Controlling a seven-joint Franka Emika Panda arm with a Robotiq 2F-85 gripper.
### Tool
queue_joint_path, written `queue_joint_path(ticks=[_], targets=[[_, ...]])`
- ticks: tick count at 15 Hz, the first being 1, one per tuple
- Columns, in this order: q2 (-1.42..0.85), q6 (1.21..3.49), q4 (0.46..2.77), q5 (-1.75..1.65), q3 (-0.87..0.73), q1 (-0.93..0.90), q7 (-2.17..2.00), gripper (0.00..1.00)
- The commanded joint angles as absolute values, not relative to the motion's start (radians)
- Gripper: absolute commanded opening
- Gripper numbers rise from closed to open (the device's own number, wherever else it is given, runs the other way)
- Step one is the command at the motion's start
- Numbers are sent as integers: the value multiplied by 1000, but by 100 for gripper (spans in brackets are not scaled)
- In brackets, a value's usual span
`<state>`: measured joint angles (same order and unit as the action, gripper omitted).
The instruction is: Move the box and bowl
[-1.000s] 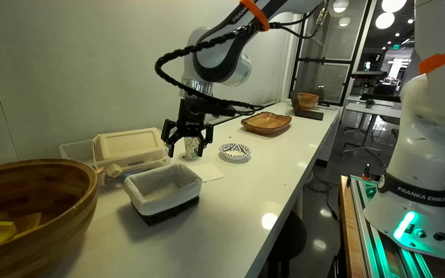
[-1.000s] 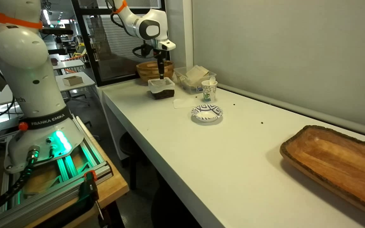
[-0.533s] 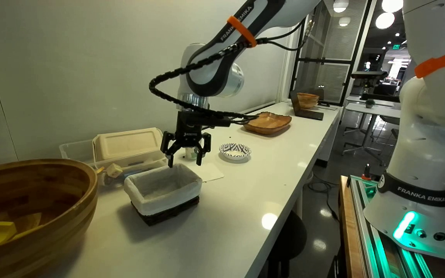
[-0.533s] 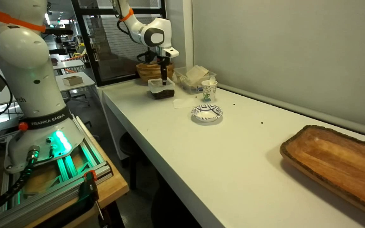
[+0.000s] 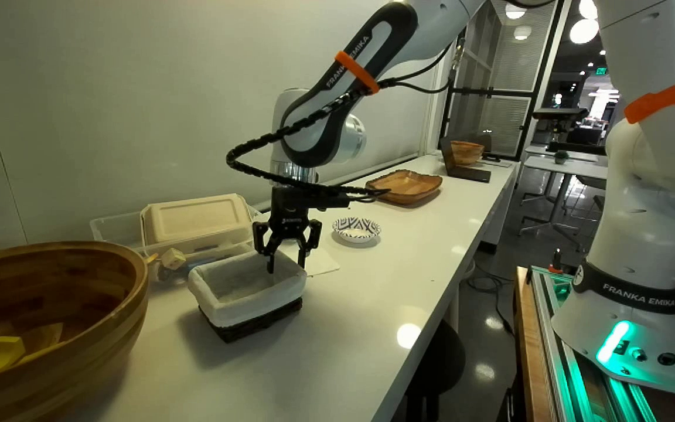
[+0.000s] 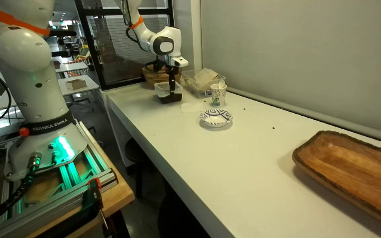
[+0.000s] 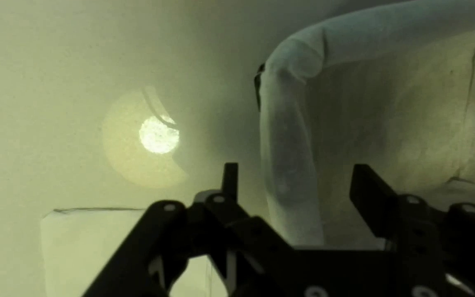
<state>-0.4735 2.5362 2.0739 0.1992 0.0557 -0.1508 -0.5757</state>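
Smooth pale wall [image 5: 120, 111] stands behind a long, glossy white worktop [image 5: 337, 351] that carries a bright round reflection. From where I stand, the black two-fingered claw [image 5: 286, 267] points straight down at one end of a small rectangular open-topped box [image 5: 255, 309] with a thick white-lined rim and a dark base. Those fingers are wide apart; the wrist view has them straddling the box's end rim, one over the inside, one outside, and space shows between each finger and the rim. The box sits upright on the worktop, its end right under the claw.

Past the box from the claw is the very large, deep, round brown wooden bowl [image 5: 100, 343], with a yellow piece [image 5: 6, 350] lying inside. On the wall side of the claw, close by, I see a clear plastic tub [image 5: 113, 227] with a beige clamshell container [image 5: 195, 220] propped in it, and a white patterned paper cup [image 6: 218, 98]. Opposite the box, just beside the claw, lies a flat white sheet [image 5: 323, 262]; next out comes a small round white dish [image 5: 356, 233] with a blue geometric pattern. Farther from the claw along the worktop rests a shallow brown wooden tray [image 5: 405, 189] with a rough, darker edge, and beyond it an open black laptop [image 5: 470, 174].
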Motion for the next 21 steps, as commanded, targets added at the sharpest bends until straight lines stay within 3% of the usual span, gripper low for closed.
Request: queue_joint_path(ticks=[1, 5, 7, 13, 17, 21], targets=[[-505, 2540, 2057, 208, 37, -167, -580, 42], [-502, 2533, 2058, 219, 35, -162, -580, 11], [-479, 2530, 2068, 237, 44, -156, -572, 0], [-222, 2397, 2177, 249, 41, -178, -680, 4], [-23, 2217, 2209, 360, 36, -112, -748, 4], [125, 2184, 2251, 357, -40, -7, -789, 4]])
